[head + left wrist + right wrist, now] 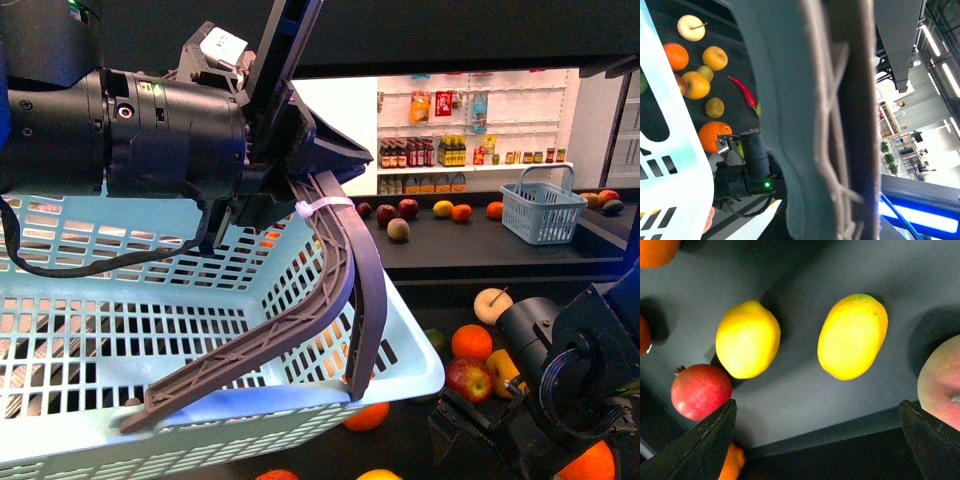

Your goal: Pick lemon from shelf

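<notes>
In the right wrist view two bright yellow lemons lie side by side on the shelf's black tray (805, 400): one lemon (747, 340) with a pointed tip, the other lemon (852, 336) a plainer oval. My right gripper (817, 407) is open, and its dark fingertips (715, 437) stand wide apart just short of both fruits, touching neither. In the front view my left gripper (235, 215) is shut on the basket handle (340, 260), holding up the light blue basket (150, 300). That handle (830, 125) fills the left wrist view and hides the jaws.
A red pomegranate (701, 391) touches the pointed lemon, and a peach-coloured fruit (942, 385) lies past the oval one. An orange (657, 250) sits farther back. The front view shows the right arm (560, 390) low among fruit, and a small basket (543, 212) on the upper tray.
</notes>
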